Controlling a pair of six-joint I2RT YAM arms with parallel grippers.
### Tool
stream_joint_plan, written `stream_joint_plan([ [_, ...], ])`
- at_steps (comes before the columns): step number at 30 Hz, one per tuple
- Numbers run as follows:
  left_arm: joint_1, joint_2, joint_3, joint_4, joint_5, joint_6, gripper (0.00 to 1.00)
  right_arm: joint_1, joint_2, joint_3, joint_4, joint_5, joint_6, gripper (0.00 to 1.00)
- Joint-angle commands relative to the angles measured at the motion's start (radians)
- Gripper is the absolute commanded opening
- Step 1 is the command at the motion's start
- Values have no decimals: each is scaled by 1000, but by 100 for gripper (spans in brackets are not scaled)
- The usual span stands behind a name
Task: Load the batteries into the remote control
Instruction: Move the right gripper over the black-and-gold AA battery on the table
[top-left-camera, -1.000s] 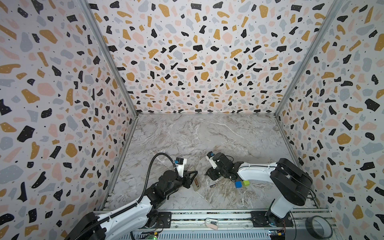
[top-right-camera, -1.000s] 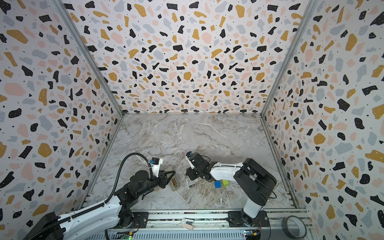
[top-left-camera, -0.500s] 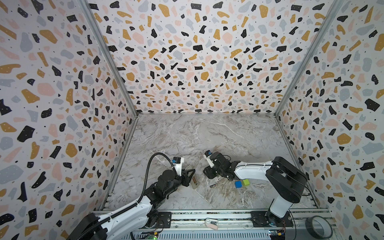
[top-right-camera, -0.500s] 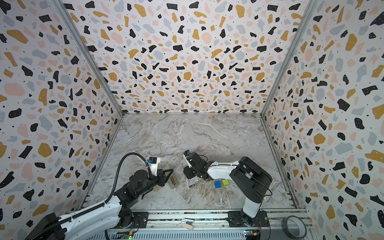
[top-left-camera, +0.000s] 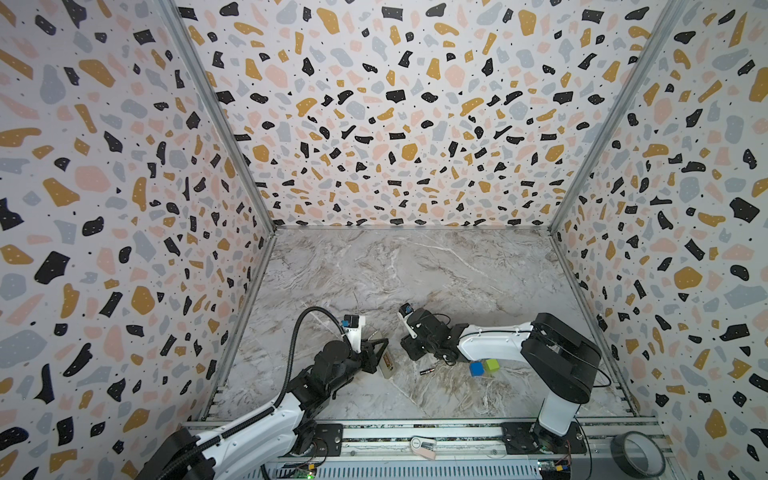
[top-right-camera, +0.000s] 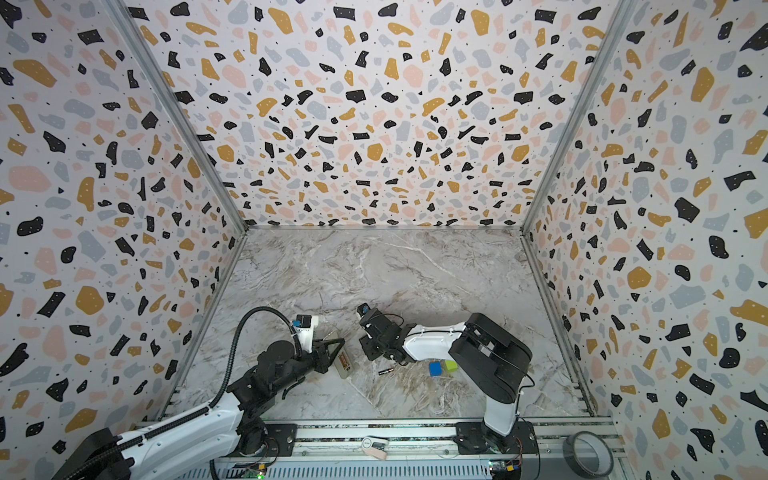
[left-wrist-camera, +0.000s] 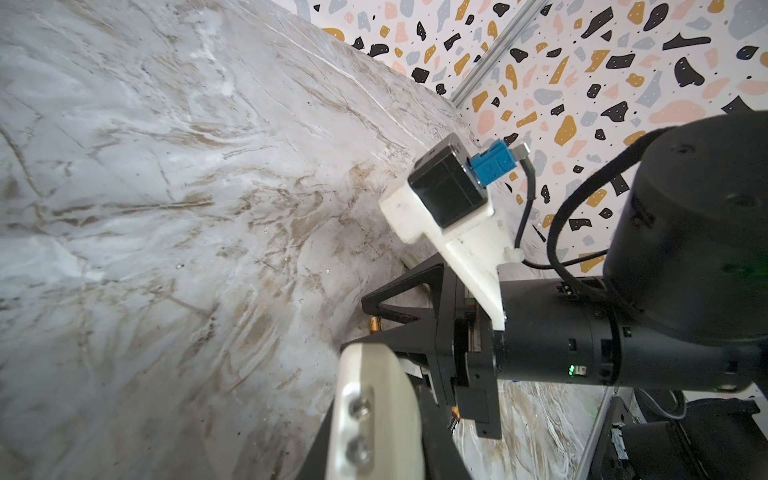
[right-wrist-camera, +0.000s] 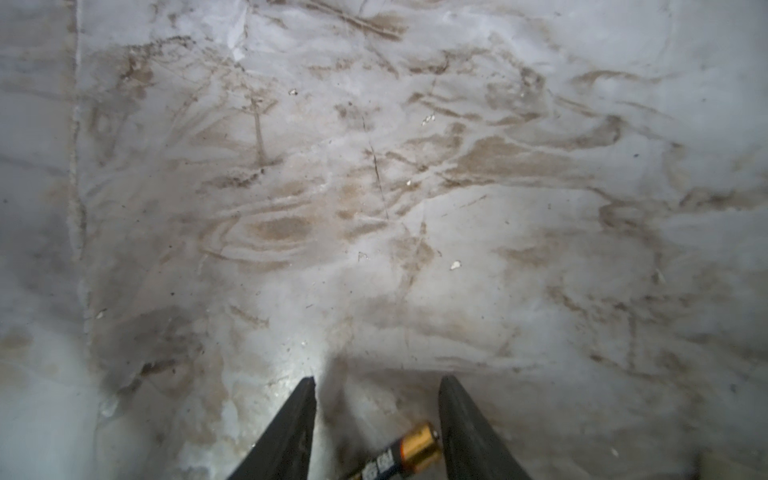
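Note:
The white remote control (top-left-camera: 387, 366) (top-right-camera: 343, 365) is held low over the table near the front, with my left gripper (top-left-camera: 377, 350) (top-right-camera: 333, 352) shut across it. In the left wrist view its white end (left-wrist-camera: 374, 399) fills the space between the black fingers. An orange-brown patch shows on its upper face; I cannot tell what it is. One black battery with a copper end (top-left-camera: 427, 370) (top-right-camera: 385, 371) lies on the table just right of it. My right gripper (right-wrist-camera: 378, 382) (top-left-camera: 409, 350) hovers open over another battery, which shows between the fingers.
A blue cube (top-left-camera: 476, 368) and a green cube (top-left-camera: 491, 365) sit side by side under the right arm's forearm. A roll of dark tape (top-left-camera: 638, 453) lies on the front rail at the right. Patterned walls close in three sides.
My right gripper has moved a little to the left, toward the remote control, with its jaws slightly wider than a second ago. The battery on the table has stayed where it was.

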Motion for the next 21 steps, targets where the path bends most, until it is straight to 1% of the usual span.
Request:
stream_joint_plan([
  [1, 9, -11, -4, 57, -7, -1, 0, 8, -17, -13, -119, 37, -1, 51],
  [4, 10, -8, -6, 60, -9, -1, 0, 7, -35, -26, -120, 37, 6, 54],
  [5, 10, -6, -6, 62, -8, -1, 0, 9, -40, -30, -121, 37, 7, 59],
  [8, 10, -2, -6, 68, -7, 0, 0, 12, -55, -39, -127, 43, 14, 66],
  [12, 10, 4, -4, 73, -6, -1, 0, 13, -70, -50, -127, 48, 22, 67],
  [14, 11, 7, -4, 76, -6, -1, 0, 12, -74, -57, -121, 43, 25, 63],
  [17, 12, 6, -4, 77, -6, -2, 0, 11, -70, -63, -109, 34, 28, 51],
  [21, 12, 3, -4, 75, -6, -3, 0, 12, -69, -66, -105, 25, 31, 41],
])
